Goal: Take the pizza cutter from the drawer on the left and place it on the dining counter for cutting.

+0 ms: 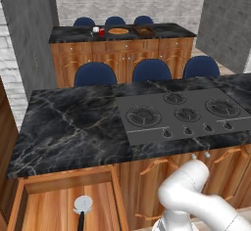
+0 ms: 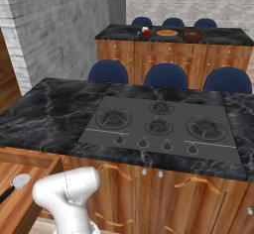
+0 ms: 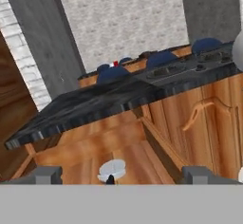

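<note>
The drawer (image 1: 68,176) of reddish-brown wood stands pulled out under the left end of the marble island. Inside it lies the pizza cutter (image 1: 82,206), round silver wheel toward the island and thin dark handle toward me; the same cutter (image 2: 20,181) appears at lower left from the right base. In the hand view my gripper (image 3: 122,175) is open, its two fingertips (image 3: 47,174) wide apart, with the cutter's wheel (image 3: 112,169) between and just beyond them, untouched. The dining counter (image 1: 73,33) runs across the back of the room.
The island with the gas cooktop (image 1: 181,112) is right above the drawer. Blue chairs (image 1: 152,71) stand between the island and the dining counter, which carries a pizza (image 1: 118,31), a red item (image 1: 102,31) and a brown box (image 1: 143,30). Cabinet doors with small silver knobs and curved trim stand to the right of the drawer.
</note>
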You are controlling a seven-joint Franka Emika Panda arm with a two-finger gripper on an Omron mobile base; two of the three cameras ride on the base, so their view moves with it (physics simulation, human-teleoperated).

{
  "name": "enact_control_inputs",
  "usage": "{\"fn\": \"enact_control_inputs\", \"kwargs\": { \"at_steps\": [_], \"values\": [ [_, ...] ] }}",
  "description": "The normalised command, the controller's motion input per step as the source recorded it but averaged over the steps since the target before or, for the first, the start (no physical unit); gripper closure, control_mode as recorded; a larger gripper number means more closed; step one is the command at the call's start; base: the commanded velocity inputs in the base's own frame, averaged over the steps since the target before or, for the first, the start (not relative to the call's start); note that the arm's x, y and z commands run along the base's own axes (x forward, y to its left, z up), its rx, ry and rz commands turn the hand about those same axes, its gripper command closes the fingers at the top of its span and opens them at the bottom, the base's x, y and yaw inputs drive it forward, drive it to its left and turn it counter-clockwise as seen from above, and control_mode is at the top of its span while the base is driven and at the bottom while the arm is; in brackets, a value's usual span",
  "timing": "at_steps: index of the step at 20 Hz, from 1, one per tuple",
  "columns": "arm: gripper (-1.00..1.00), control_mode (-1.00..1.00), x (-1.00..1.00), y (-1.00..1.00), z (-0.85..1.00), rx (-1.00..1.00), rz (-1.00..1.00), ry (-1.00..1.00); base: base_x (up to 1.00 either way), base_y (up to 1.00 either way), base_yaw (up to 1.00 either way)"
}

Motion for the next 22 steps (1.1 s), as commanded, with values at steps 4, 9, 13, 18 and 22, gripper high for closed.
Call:
{"fn": "enact_control_inputs", "kwargs": {
  "at_steps": [4,9,13,18,22],
  "values": [
    [-1.00,-1.00,0.78,-0.29,0.64,0.09,0.00,0.07,0.00,0.00,0.00],
    [-1.00,-1.00,0.72,-0.30,0.63,0.08,0.01,0.09,0.00,0.00,0.00],
    [-1.00,-1.00,0.76,-0.29,0.53,0.09,0.01,0.09,0.00,0.00,0.00],
    [-1.00,-1.00,0.77,-0.11,0.23,0.04,0.00,0.17,0.00,0.00,0.00],
    [-1.00,-1.00,0.60,0.07,0.00,0.00,0.00,0.31,0.00,0.00,0.00]
  ]
}}
